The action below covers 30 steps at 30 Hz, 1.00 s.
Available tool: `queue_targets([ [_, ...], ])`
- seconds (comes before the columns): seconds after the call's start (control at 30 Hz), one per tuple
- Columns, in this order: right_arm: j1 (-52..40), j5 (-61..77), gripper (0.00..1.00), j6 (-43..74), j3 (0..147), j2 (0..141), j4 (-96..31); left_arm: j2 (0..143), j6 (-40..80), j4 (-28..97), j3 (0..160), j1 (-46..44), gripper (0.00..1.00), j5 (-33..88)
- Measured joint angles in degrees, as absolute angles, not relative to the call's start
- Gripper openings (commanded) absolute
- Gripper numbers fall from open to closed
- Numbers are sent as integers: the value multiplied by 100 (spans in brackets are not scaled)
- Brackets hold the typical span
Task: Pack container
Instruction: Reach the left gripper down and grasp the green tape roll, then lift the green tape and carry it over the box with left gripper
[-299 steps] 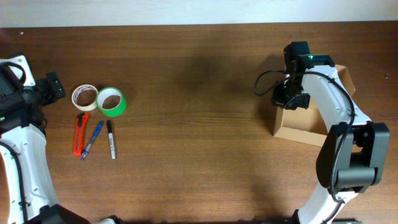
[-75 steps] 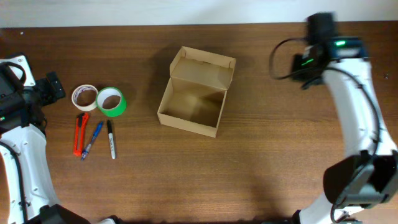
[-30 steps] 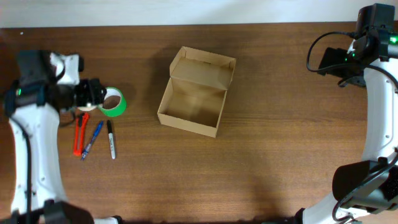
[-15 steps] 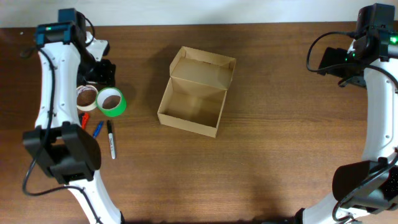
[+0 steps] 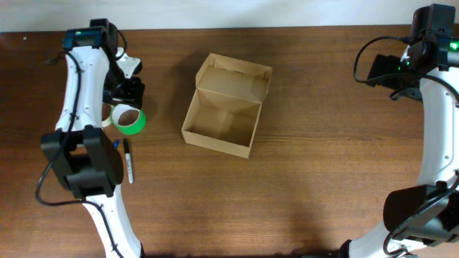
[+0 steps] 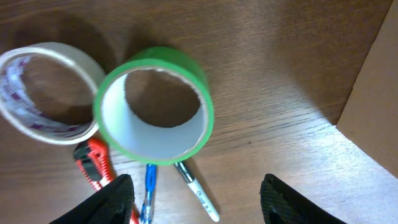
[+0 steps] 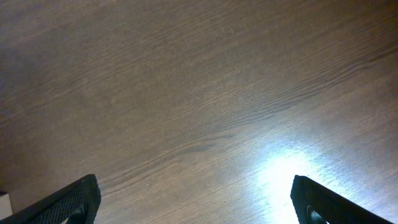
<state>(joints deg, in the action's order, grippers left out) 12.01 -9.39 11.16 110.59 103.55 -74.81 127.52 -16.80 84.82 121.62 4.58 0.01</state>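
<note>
The container (image 5: pixel 221 123), a tan cardboard box, stands open in the middle of the table with its lid flap up at the back; one corner shows in the left wrist view (image 6: pixel 376 106). My left gripper (image 5: pixel 128 92) (image 6: pixel 202 208) hangs open just above a green tape roll (image 5: pixel 130 120) (image 6: pixel 152 106), nothing between its fingers. Beside the green roll lies a clear tape roll (image 6: pixel 43 93). An orange cutter (image 6: pixel 93 167), a blue pen (image 6: pixel 149 186) and a black marker (image 6: pixel 196 191) lie near it. My right gripper (image 5: pixel 381 70) (image 7: pixel 196 208) stands open over bare wood at the far right.
The left arm (image 5: pixel 75 93) stretches over the cutter and part of the clear tape in the overhead view. The black marker (image 5: pixel 128 162) lies in front of the tapes. The table's back edge (image 5: pixel 229 29) meets a white wall.
The left arm has swung from the table's left side to stand over the tape rolls, shifting slightly right and nearer the green roll. Its jaws have narrowed a little. The right arm has risen and moved away from the box, its jaws now open.
</note>
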Motion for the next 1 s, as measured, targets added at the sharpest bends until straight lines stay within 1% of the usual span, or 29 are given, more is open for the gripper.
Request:
queue_targets([
  [0.13,1201,-937,99,1114,11059,10355,-7481,13026,-1684,8462,12162,333,62,-5],
  [0.23,1201,-937,99,1114,11059,10355,-7481,13187,-1684,8442,12160,285,58,-5],
  [0.5,1201,-937,99,1114,11059,10355,-7481,13329,-1697,8182,11889,279,57,-84],
  [0.77,1201,-939,99,1116,11059,10355,-7481,13336,-1697,7780,11430,279,50,-93],
  [0.83,1201,-939,100,1116,11059,10355,-7481,13338,-1697,7664,11303,279,47,-95],
  [0.9,1201,-937,99,1111,11059,10355,-7481,13343,-1697,7577,11190,279,40,-95],
  [0.93,1201,-939,100,1114,11059,10355,-7481,13343,-1699,7557,11150,279,32,-95],
  [0.97,1201,-937,99,1114,11059,10355,-7478,13343,-1712,7537,11120,279,27,-99],
  [1.0,1201,-937,99,1114,11059,10355,-7481,13343,-1723,7511,11093,279,18,-108],
])
